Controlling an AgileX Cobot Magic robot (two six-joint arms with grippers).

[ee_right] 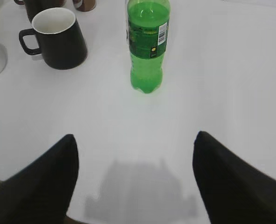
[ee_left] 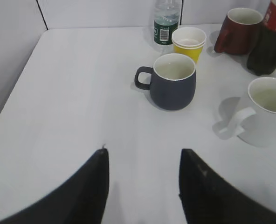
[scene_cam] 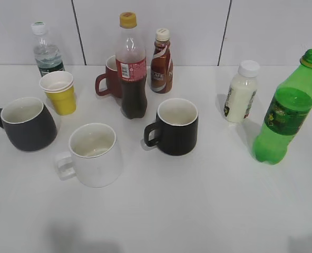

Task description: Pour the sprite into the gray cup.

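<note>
The sprite (scene_cam: 283, 113), a tall green bottle with a green cap, stands upright at the right of the table; it also shows in the right wrist view (ee_right: 148, 44). The gray cup (scene_cam: 26, 124), wide with a white inside, stands at the left, handle to the left; it also shows in the left wrist view (ee_left: 172, 81). My left gripper (ee_left: 142, 161) is open and empty, well short of the gray cup. My right gripper (ee_right: 135, 147) is open and empty, well short of the sprite. Neither gripper shows in the exterior view.
A white mug (scene_cam: 94, 154), black mug (scene_cam: 174, 126), cola bottle (scene_cam: 132, 66), red mug (scene_cam: 110, 78), yellow cup (scene_cam: 59, 91), water bottle (scene_cam: 46, 51), coffee bottle (scene_cam: 161, 61) and white milk bottle (scene_cam: 240, 91) stand on the white table (scene_cam: 198, 211). A wall runs behind.
</note>
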